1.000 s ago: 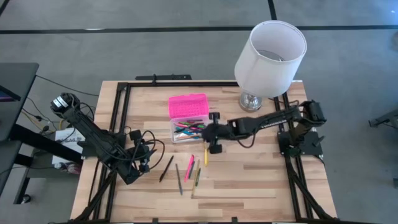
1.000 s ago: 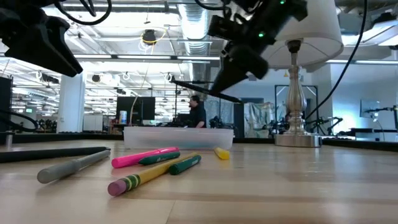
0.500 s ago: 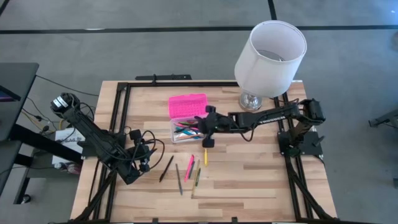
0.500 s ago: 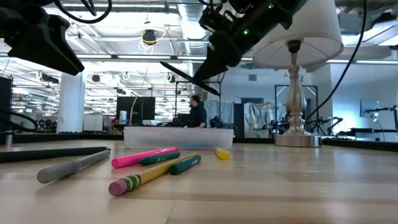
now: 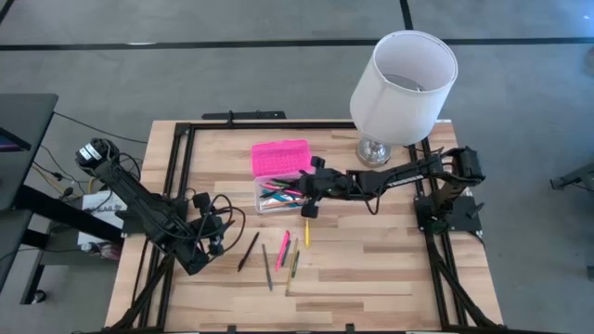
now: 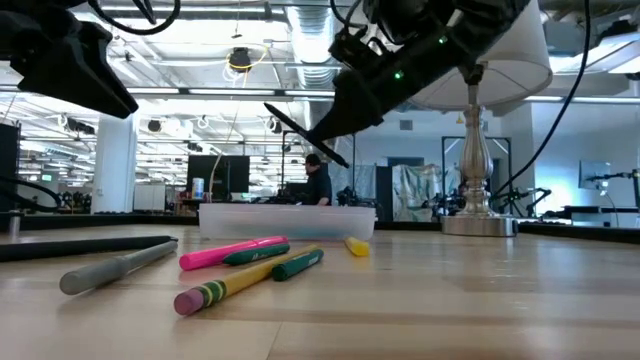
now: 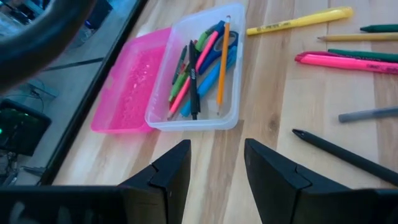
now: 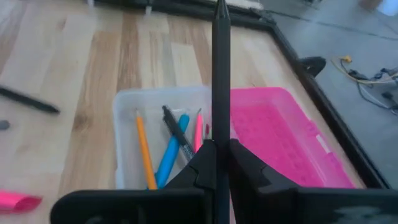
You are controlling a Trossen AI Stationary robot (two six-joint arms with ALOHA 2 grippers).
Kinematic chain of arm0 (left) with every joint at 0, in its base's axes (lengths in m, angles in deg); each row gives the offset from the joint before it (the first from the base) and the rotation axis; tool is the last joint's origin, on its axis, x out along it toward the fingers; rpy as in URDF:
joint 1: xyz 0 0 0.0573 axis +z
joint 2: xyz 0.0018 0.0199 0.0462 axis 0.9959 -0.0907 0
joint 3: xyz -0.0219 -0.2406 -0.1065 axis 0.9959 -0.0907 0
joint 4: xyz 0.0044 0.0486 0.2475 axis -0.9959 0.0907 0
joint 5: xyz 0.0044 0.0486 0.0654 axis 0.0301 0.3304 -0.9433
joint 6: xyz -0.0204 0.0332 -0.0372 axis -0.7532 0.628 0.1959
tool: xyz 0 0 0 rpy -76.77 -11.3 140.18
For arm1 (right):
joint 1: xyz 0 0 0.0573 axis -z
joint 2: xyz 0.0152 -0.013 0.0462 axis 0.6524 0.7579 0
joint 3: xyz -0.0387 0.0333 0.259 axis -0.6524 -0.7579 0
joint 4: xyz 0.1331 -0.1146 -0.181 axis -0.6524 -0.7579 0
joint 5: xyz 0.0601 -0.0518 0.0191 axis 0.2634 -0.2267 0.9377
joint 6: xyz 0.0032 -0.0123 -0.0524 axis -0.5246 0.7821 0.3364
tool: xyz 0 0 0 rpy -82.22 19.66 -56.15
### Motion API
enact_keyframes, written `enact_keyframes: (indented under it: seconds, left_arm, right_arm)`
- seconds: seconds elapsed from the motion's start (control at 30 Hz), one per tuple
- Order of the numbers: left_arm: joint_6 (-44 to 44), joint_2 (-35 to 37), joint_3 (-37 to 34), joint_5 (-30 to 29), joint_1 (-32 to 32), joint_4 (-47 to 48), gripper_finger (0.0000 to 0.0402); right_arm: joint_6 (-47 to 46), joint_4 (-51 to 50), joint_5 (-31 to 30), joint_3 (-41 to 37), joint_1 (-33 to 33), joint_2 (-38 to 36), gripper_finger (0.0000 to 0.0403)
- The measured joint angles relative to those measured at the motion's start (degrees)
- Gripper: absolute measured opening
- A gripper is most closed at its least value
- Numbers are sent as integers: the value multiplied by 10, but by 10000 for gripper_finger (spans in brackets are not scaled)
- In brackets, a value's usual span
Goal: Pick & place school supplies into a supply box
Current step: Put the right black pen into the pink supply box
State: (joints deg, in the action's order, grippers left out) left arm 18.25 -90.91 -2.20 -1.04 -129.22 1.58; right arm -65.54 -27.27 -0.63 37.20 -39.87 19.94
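1. From where I stand, the right gripper (image 5: 299, 189) hangs over the clear plastic supply box with its bright pink lid folded open (image 5: 279, 174), which sits a little toward twelve o'clock of the table's middle. Its jaws are pinched on a slim black pen (image 8: 220, 81).
2. In the low view the black pen slants down above the tray, well clear of the rim, so I judge the drop is not yet made.
3. The tray already holds an orange pencil (image 7: 221, 59), a blue pen (image 8: 169, 152) and several others, lying lengthwise.
4. To do it well, I would turn the pen parallel to those, lower it close to the pile, then part the fingers, or it may bounce off the wall.
5. The left gripper (image 7: 214, 163) waits toward eight o'clock, jaws a narrow gap apart, holding nothing.
6. Toward six o'clock of the box lie a yellow marker (image 7: 300, 20), a pink highlighter (image 6: 228, 251), a yellow pencil with a pink eraser (image 6: 225, 289) and a grey pen (image 6: 117, 267).
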Motion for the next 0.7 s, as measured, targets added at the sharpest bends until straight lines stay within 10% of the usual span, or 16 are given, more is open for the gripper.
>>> enact_keyframes:
  seconds: [0.7]
  left_arm:
    - [11, 0, 0, -30, 1, 0, 145]
  right_arm:
    - [-24, 12, 56, 33, 53, 80, 20]
